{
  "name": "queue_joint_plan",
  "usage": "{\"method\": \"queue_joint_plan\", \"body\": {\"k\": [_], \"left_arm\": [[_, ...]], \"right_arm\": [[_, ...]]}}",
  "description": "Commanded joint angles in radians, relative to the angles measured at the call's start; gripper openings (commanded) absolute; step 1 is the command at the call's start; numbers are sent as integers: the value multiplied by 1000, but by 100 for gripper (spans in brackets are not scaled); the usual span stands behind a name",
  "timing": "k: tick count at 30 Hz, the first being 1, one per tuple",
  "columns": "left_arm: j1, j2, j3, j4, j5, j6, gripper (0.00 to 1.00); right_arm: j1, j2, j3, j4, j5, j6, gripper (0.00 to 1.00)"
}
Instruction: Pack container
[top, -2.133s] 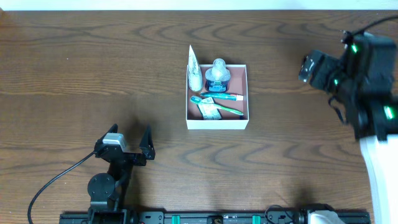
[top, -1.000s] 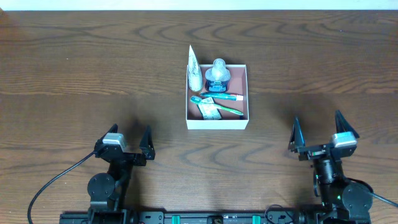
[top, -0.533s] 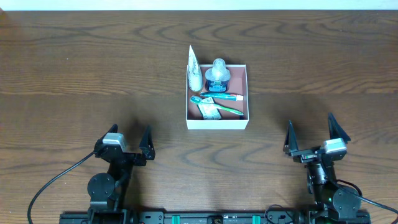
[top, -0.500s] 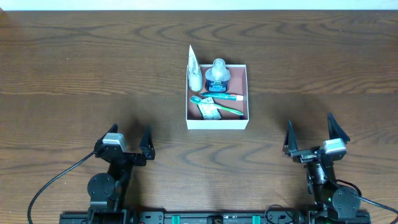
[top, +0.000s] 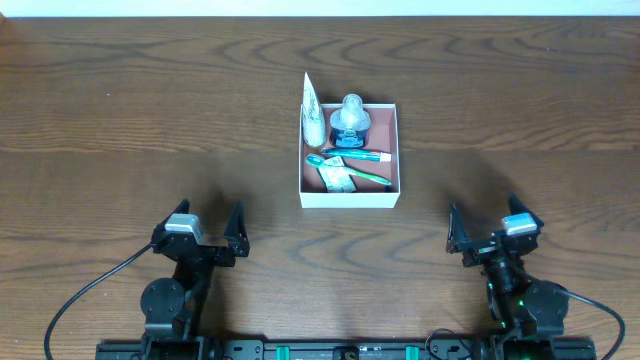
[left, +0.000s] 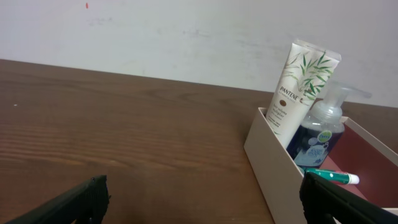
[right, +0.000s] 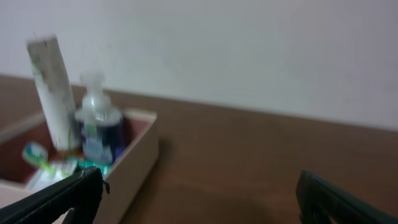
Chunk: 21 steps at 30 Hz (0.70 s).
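The container (top: 349, 199), a shallow white-walled box with a reddish-brown floor, sits mid-table. Inside it stand a white tube (top: 313, 110) and a blue pump bottle (top: 350, 120), with a green toothbrush and a teal toothpaste tube lying flat. It also shows in the left wrist view (left: 273, 162) and in the right wrist view (right: 134, 162). My left gripper (top: 205, 228) is open and empty near the front edge, left of the box. My right gripper (top: 490, 228) is open and empty near the front edge, right of the box.
The dark wooden table (top: 150, 120) surrounds the box. A white wall (left: 155, 31) stands behind the table's far edge. The arm bases and a black rail (top: 350, 350) run along the front edge.
The right arm has swung down from the far right and folded near the front edge, then shifted slightly left. The left arm and the box contents have not moved.
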Motion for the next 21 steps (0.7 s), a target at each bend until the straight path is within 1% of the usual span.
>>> {"method": "queue_joint_plan", "body": {"k": [1, 4, 21], "left_arm": [[5, -6, -16, -36, 11, 2, 98], [5, -6, -16, -36, 11, 2, 98], [5, -6, -16, -36, 11, 2, 98]], "right_arm": [[-7, -8, -2, -27, 0, -13, 99], [-7, -8, -2, -27, 3, -35, 99], [-29, -8, -2, -28, 10, -49, 99]]}}
